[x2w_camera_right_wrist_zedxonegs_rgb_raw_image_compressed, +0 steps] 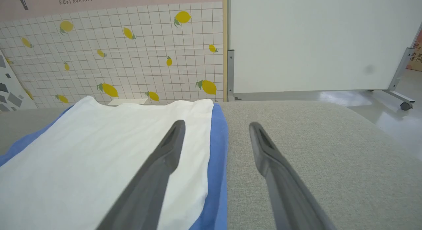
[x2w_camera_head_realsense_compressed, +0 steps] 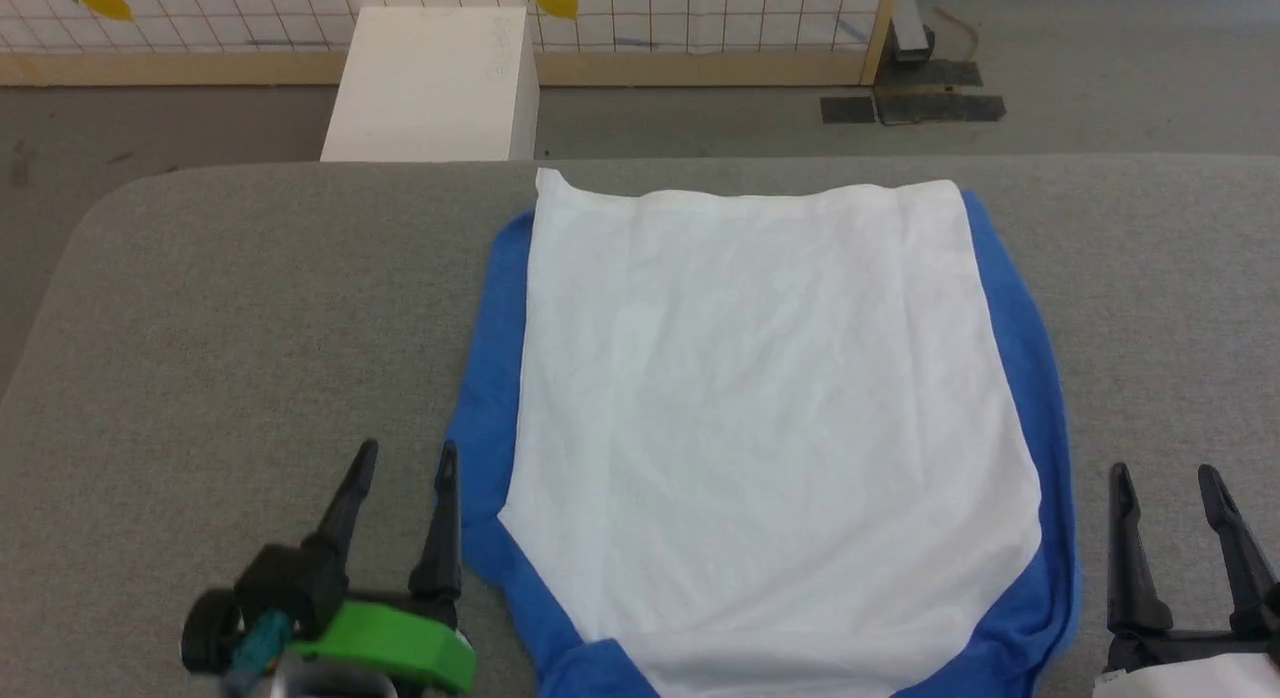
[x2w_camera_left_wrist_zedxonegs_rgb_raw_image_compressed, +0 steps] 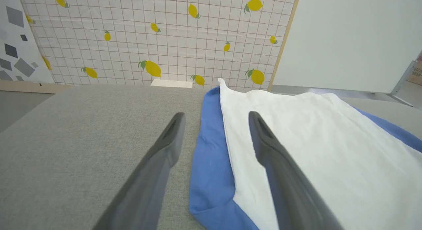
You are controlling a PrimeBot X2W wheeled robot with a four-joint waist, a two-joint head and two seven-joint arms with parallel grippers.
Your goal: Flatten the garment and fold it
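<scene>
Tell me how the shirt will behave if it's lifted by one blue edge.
The shirt will likely sag and drape: it lies thin with fine wrinkles. It probably weighs little for its spread. Pushed, it may bunch rather than slide, since the grey table cover looks cloth-textured.

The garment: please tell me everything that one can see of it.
The garment is a thin shirt, white on top with blue showing along both long sides and at the near corners. It lies spread flat, lightly creased, on the grey table, its far edge nearly straight. The left gripper and right gripper, both open, flank it, gripping nothing.
</scene>
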